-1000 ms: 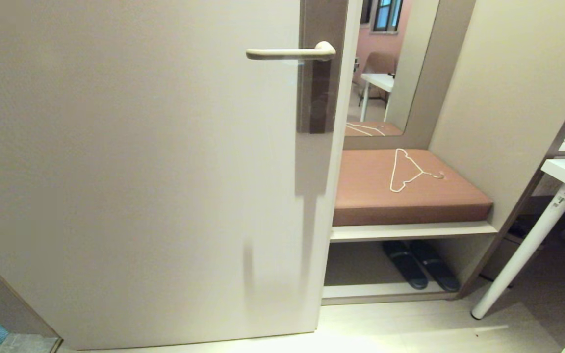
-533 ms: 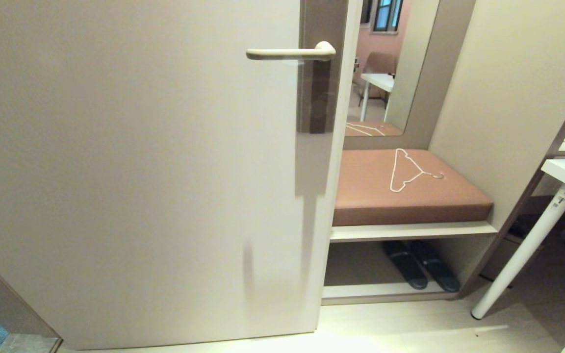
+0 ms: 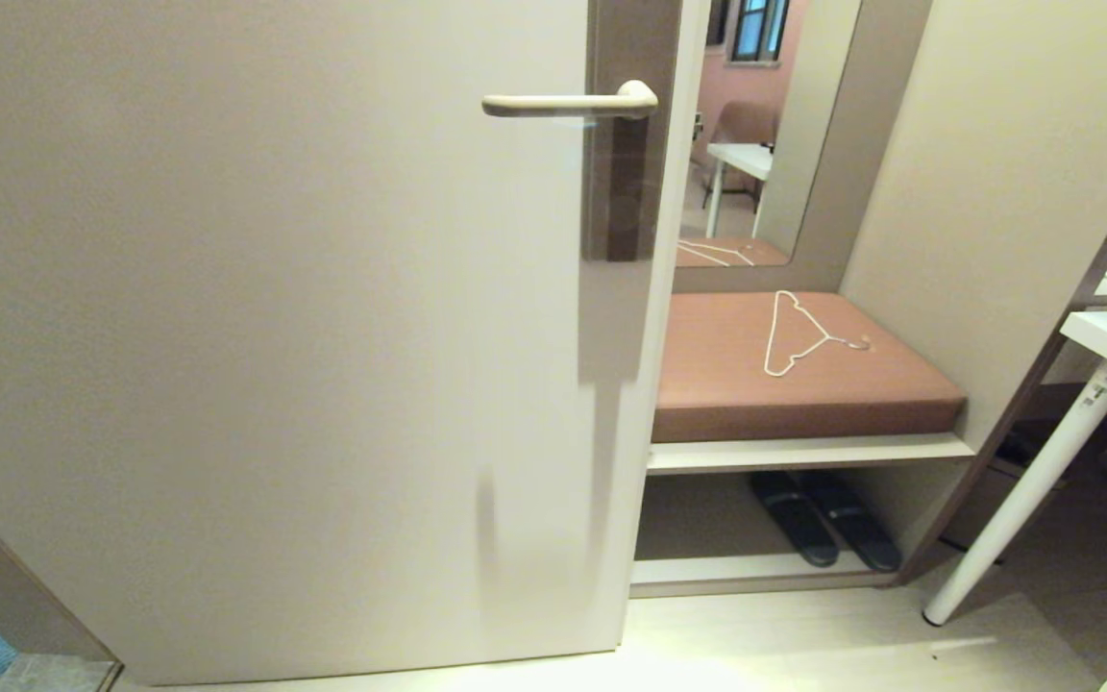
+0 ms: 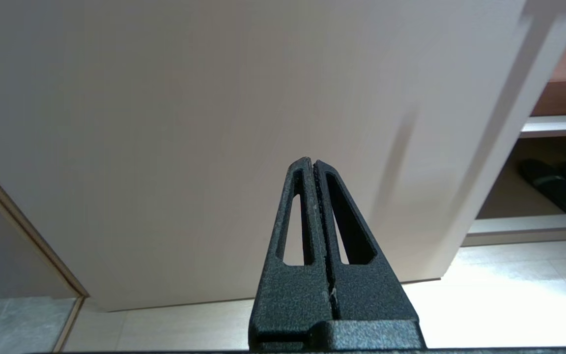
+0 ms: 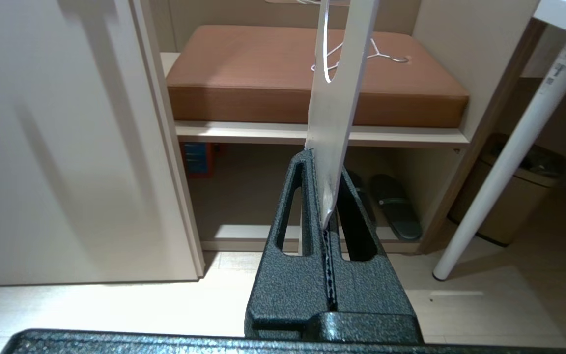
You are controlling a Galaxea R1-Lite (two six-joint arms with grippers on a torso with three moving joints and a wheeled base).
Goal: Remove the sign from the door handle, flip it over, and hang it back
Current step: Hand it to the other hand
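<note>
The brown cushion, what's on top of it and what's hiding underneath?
A thin white wire hanger lies on top of the brown cushion. Underneath, below the shelf, sits a pair of dark slippers. The shelf edge hides part of that space from the head view.

Head high, down at door (image 3: 275, 336) — wrists low, same door.

I count one door (image 3: 275, 336) with one door handle (image 3: 568, 104). One sign (image 5: 334, 103) shows in my right wrist camera. I see one brown cushion (image 3: 784, 384) carrying one wire hanger (image 3: 799, 336), and two dark slippers (image 3: 823, 519) on the shelf below it. One white table leg (image 3: 1024, 490) is in view, one bin (image 5: 519, 191), and two grippers: the left gripper (image 4: 312, 167) and the right gripper (image 5: 325, 196).
</note>
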